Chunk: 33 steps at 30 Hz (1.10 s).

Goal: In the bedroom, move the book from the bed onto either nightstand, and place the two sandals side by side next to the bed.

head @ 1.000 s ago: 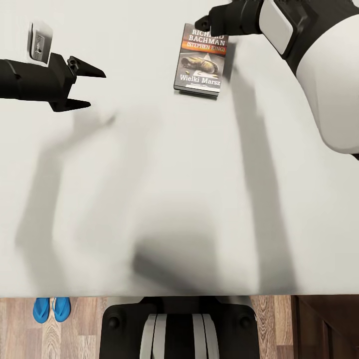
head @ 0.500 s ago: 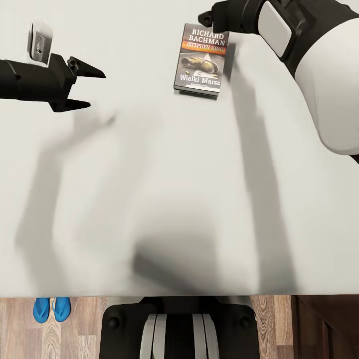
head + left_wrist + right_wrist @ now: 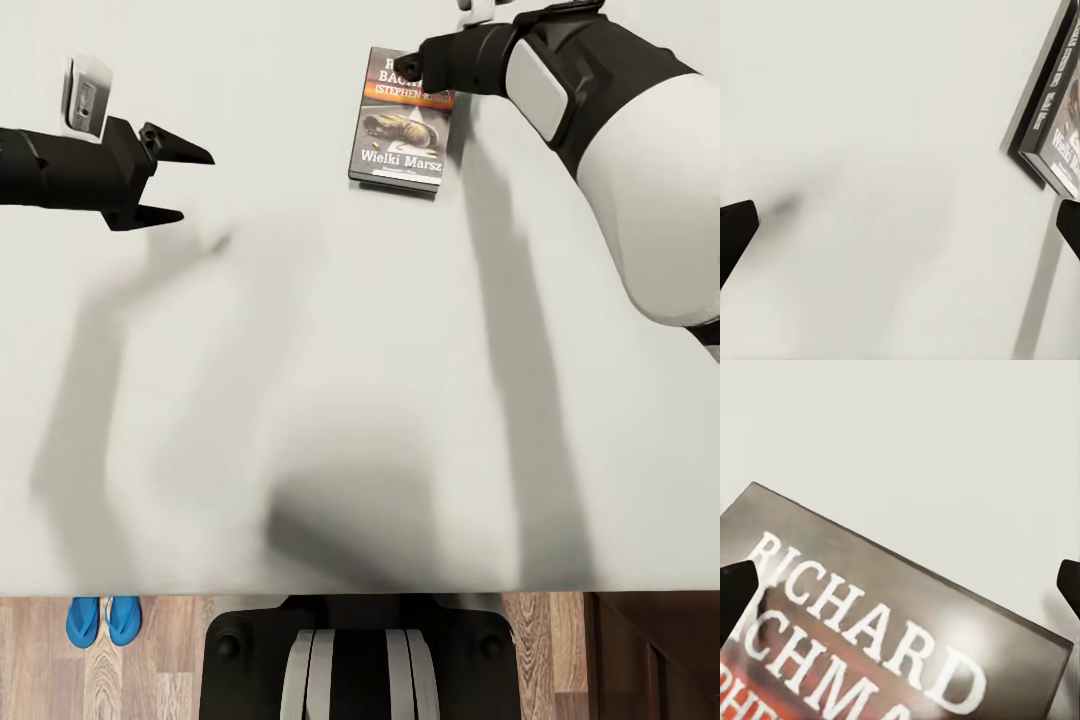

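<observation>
Grey mattress (image 3: 300, 350): right gripper (image 3: 408, 68) jaws wide, empty over book (image 3: 400, 135); thin cover could slide. Left gripper (image 3: 185, 185) open, empty.

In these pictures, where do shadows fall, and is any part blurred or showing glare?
Head view: long soft grey shadows stretch across the pale grey-white mattress, a darker one near its front edge. Right wrist view: the dark paperback book with white lettering shows a pale glare patch and slightly soft letters. Left wrist view: a faint smudge of shadow on the mattress.
</observation>
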Motion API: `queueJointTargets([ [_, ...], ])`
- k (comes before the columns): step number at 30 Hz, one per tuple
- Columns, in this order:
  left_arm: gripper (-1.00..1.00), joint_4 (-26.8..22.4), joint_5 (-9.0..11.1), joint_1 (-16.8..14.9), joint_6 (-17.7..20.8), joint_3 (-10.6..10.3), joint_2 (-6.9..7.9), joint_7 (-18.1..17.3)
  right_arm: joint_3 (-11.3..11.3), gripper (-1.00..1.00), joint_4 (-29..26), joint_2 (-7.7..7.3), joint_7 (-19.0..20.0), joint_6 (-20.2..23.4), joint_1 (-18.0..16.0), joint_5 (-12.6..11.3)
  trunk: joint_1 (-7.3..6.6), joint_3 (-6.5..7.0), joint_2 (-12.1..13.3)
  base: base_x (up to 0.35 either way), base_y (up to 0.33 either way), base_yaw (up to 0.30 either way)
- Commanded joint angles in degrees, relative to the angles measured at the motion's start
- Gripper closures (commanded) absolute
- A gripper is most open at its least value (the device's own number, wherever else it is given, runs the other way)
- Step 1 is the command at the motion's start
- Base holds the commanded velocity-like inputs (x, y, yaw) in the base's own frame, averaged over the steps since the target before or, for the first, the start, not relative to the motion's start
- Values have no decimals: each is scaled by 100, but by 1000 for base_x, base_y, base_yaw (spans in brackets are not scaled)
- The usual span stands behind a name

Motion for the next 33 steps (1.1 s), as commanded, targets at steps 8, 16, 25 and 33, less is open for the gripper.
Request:
queueJointTargets([
  [8, -100, -3, 50, 38, 22, 5, 3, 49, 33, -100, -10, -7, 151, 15, 39, 3, 0, -2, -1, 0, 0, 0],
  [16, -100, -3, 50, 41, 24, 6, 3, 49, 41, -100, -17, -13, 810, 1, 99, 11, 0, -2, -1, 0, 0, 0],
  [25, -100, -3, 50, 42, 24, 14, 10, 53, 90, -100, -44, -8, 1220, -3, 193, 55, 0, -2, -1, 0, 0, 0],
  [33, -100, -3, 50, 37, 24, 33, 11, 49, 113, -100, -68, 6, 1981, 3, 259, 84, 0, -2, -1, 0, 0, 0],
])
